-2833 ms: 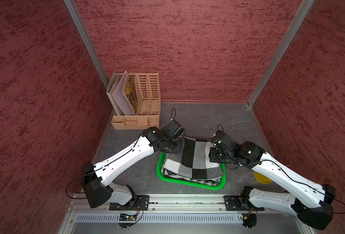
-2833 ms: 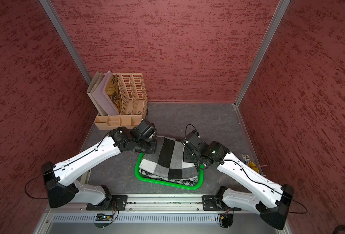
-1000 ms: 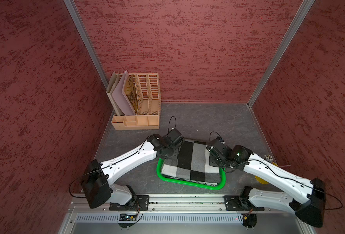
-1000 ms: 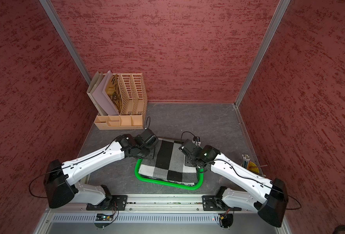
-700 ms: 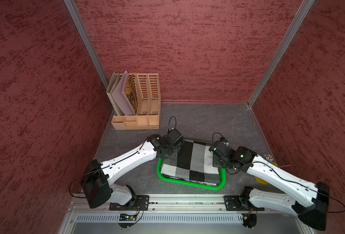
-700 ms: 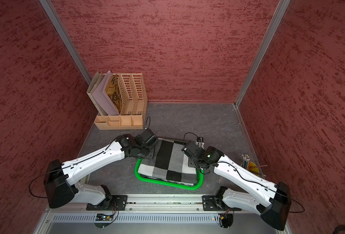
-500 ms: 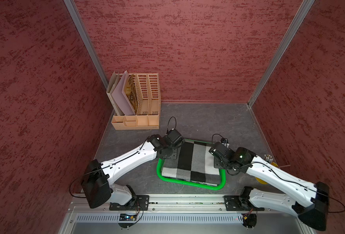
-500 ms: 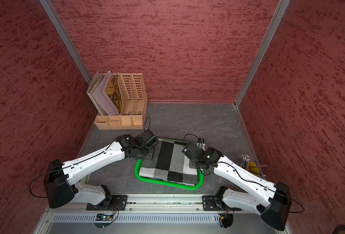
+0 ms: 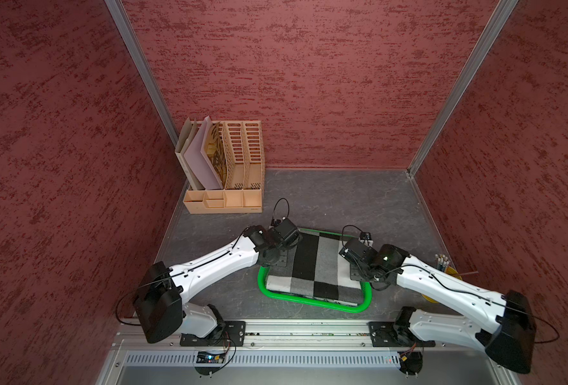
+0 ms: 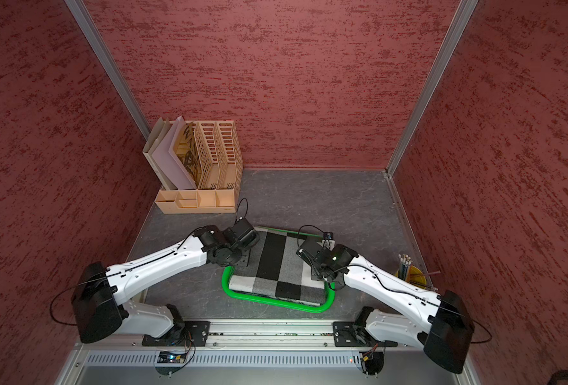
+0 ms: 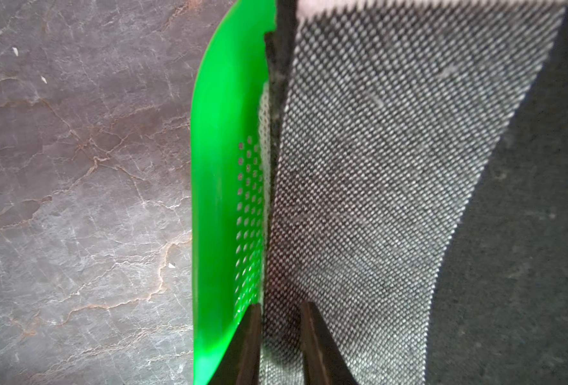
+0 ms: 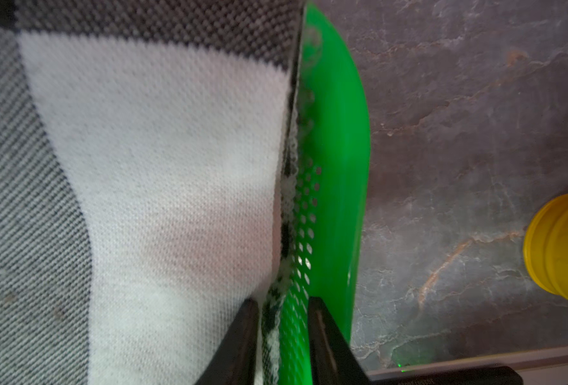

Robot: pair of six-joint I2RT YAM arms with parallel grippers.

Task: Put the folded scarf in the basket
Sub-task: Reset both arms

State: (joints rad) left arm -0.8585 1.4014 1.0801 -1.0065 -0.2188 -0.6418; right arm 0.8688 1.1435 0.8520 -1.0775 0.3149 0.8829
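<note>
Filling the basket [image 9: 361, 308] rim to rim, scarf [image 9: 312, 266] lies flat.

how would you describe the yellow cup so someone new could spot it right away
Start from the bright green rectangular plastic basket holding the black, grey and white checked folded scarf in the middle of the grey floor. Look past the white right arm toward the red side wall: the small round yellow plastic cup stands there. It alone is yellow and holds upright pencils.
</note>
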